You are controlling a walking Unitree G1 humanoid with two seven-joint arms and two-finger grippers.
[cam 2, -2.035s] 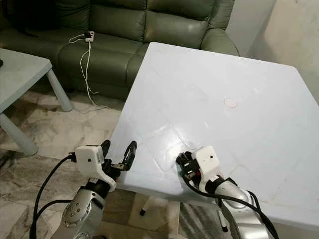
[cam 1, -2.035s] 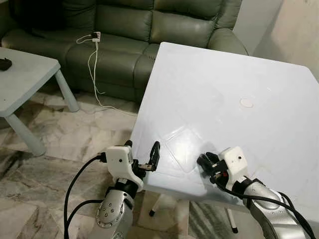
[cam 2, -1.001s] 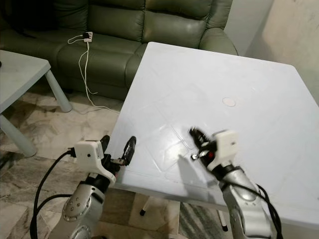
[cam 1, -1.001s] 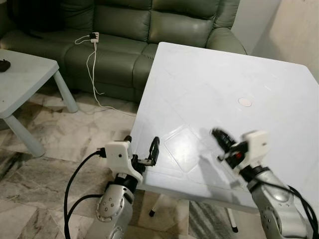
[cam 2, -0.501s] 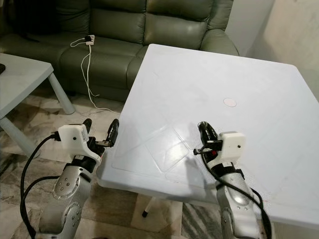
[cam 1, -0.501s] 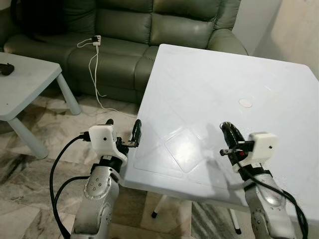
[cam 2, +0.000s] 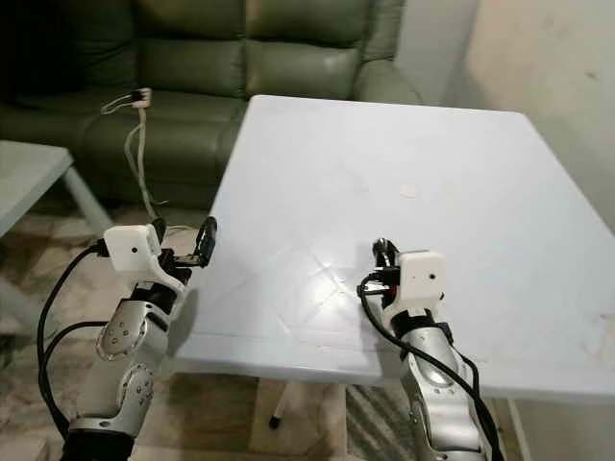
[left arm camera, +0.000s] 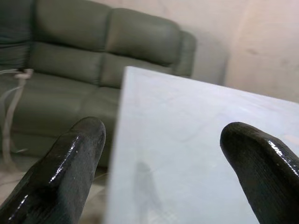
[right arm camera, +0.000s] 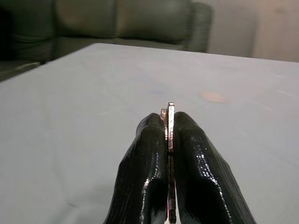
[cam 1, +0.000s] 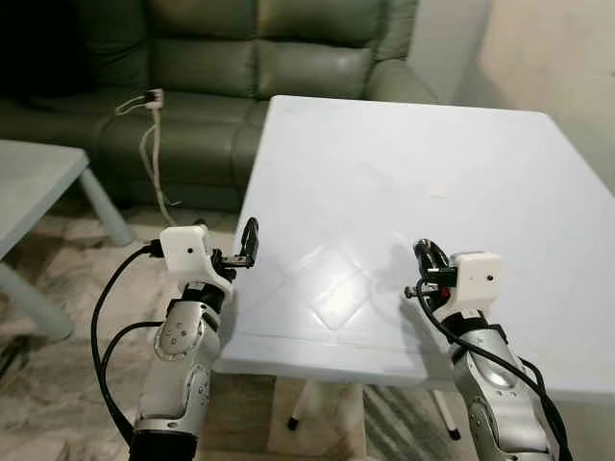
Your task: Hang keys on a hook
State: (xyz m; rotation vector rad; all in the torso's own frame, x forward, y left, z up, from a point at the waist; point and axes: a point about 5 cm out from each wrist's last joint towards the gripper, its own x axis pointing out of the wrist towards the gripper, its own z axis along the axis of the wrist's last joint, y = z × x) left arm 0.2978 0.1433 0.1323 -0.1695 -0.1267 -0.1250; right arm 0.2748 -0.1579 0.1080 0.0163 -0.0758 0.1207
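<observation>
Gripping the keys [right arm camera: 168, 122] edge-up in my right claw [cam 1: 428, 269] over the desk [cam 1: 404, 163], left claw [cam 1: 245, 245] wide, I see no hook to aim for

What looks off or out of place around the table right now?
Nothing looks spilled or damaged. One oddity: a white charger cable trails off the green sofa to the floor. The right gripper pinches thin metal keys above the white table; the left gripper is open.

Keys [right arm camera: 168, 122] edge-on between black fingers [right arm camera: 145, 158]
</observation>
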